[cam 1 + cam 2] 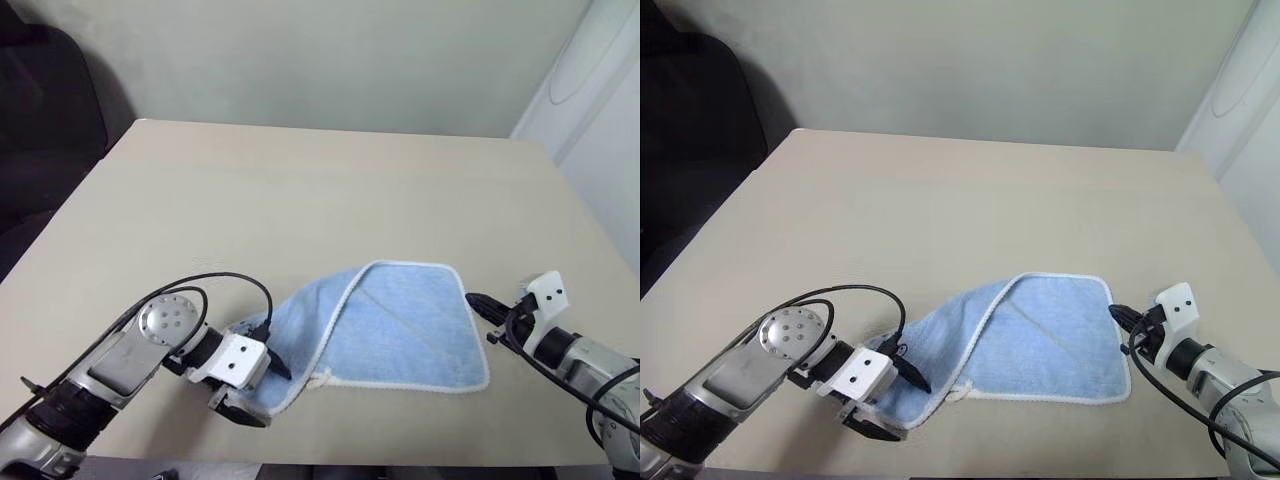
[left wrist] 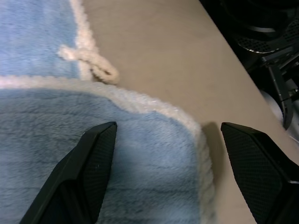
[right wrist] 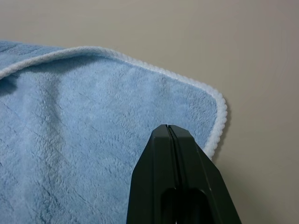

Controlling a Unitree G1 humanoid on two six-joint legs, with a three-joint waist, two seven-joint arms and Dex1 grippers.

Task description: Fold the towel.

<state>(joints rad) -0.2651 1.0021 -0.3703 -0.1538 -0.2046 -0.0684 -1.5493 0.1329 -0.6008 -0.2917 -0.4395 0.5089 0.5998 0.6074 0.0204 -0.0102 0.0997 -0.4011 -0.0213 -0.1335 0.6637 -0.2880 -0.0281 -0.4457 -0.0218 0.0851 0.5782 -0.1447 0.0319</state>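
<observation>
So the towel (image 1: 400,330) sits on the table (image 1: 300,190) near the front edge, partly folded already: its left part is doubled over and angled toward your left gripper (image 2: 163,154), and the right part lies flat with the white edging showing all round.

Your left gripper is spread wide right over the towel's near-left corner. In the wrist view one finger (image 2: 88,163) is above the blue pile and the other hangs past the edging over bare table, so the corner is straddled but nothing is pinched yet. Looks to me like the step in hand is grabbing that corner for the next fold.

Tips for doing it well:
- Drop low enough that the outer finger gets under the edging, otherwise you'll just pinch fuzz off the top layer.
- There's a little white loop (image 2: 91,63) just beyond that corner, on the towel's other edge. Stay off it, it could snag.
- Check you've got both layers if the corner is doubled there. I can't tell from these views how many layers sit under the finger.

Your right gripper (image 3: 173,133) is pressed together, holding nothing, parked at the towel's right edge near its far-right corner. I'd use it as a pin: press that side down while the left carries its corner across, so the whole cloth doesn't slide. Line edging to edging before you let go.
</observation>
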